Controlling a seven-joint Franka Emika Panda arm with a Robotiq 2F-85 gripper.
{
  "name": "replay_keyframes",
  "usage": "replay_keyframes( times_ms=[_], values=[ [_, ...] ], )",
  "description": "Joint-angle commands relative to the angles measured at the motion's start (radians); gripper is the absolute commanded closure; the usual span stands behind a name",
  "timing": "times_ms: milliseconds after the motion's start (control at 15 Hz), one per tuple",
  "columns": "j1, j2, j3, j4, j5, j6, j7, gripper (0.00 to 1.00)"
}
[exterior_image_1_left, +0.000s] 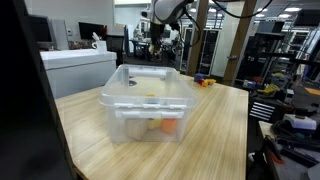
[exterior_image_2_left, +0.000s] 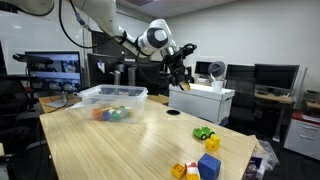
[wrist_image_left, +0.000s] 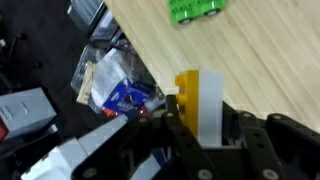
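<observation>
In the wrist view my gripper (wrist_image_left: 205, 128) is shut on a yellow and white block (wrist_image_left: 200, 100), which stands upright between the black fingers (wrist_image_left: 240, 130). It hangs above the edge of the wooden table (wrist_image_left: 270, 50). A green toy car (wrist_image_left: 195, 9) lies on the table beyond the block. In an exterior view the gripper (exterior_image_2_left: 179, 74) is raised well above the far side of the table (exterior_image_2_left: 130, 140), pointing down, and the block is too small to make out there. In an exterior view the arm (exterior_image_1_left: 165, 12) shows behind the bin.
A clear plastic bin (exterior_image_2_left: 110, 98) (exterior_image_1_left: 145, 100) with a few coloured toys stands on the table. The green car (exterior_image_2_left: 203, 133), a blue block (exterior_image_2_left: 209, 165) and a yellow piece (exterior_image_2_left: 180, 170) lie near the table's corner. Bags and packets (wrist_image_left: 115, 90) clutter the floor beside the table.
</observation>
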Motion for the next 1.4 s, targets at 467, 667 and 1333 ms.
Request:
replay_keyframes(
  times_ms=[467,667,1333],
  values=[
    [0.021,-0.349,0.279,-0.534,0.249,0.305,-0.357,0.88],
    [-0.115,-0.371,0.466,-0.597,0.442,0.242,-0.578,0.88],
    [-0.087,-0.432,0.297,-0.536,0.712,-0.075,-1.069,0.11]
  ],
)
